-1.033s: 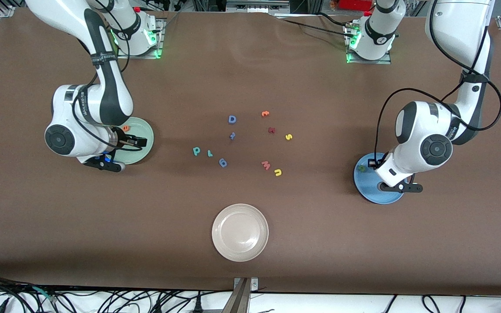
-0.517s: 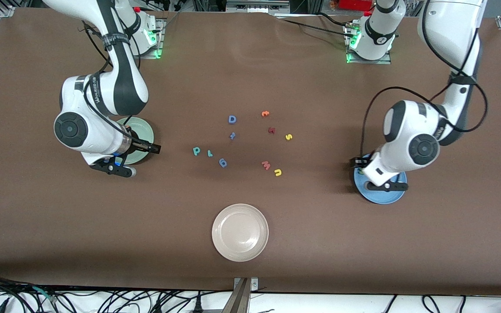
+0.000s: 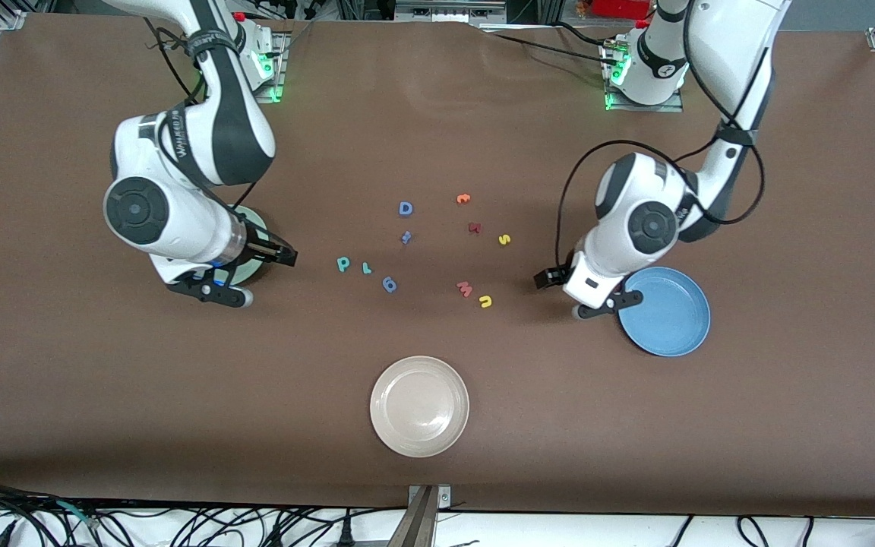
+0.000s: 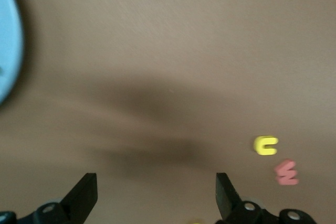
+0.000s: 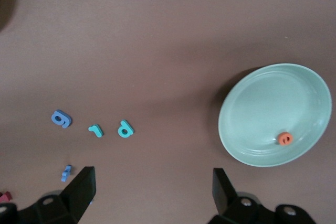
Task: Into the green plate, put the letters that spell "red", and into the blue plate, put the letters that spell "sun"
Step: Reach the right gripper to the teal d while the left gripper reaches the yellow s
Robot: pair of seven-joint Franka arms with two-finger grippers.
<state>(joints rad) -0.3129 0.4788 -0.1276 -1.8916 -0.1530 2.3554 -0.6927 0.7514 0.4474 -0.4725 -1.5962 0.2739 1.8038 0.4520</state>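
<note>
Now open: left gripper (image 4: 155, 195) over bare table, near yellow "u" (image 4: 265, 145). Also open: right gripper (image 5: 152, 192), orange "e" (image 5: 285, 138) lying apart in green plate (image 5: 252, 106).

The letter "e" (image 5: 285, 138) lies in one plate (image 5: 262, 103) at the right arm's end of the tabletop (image 3: 437, 114). Another plate (image 3: 673, 315) sits at the left arm's end. A cluster of letters (image 3: 422, 247) lies between them, and a third plate (image 3: 419, 406) is nearer the front camera.

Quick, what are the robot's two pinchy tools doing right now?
Left tool: open, holding nothing, over the table beside the blue plate.
Right tool: open, holding nothing, beside the green plate.
</note>
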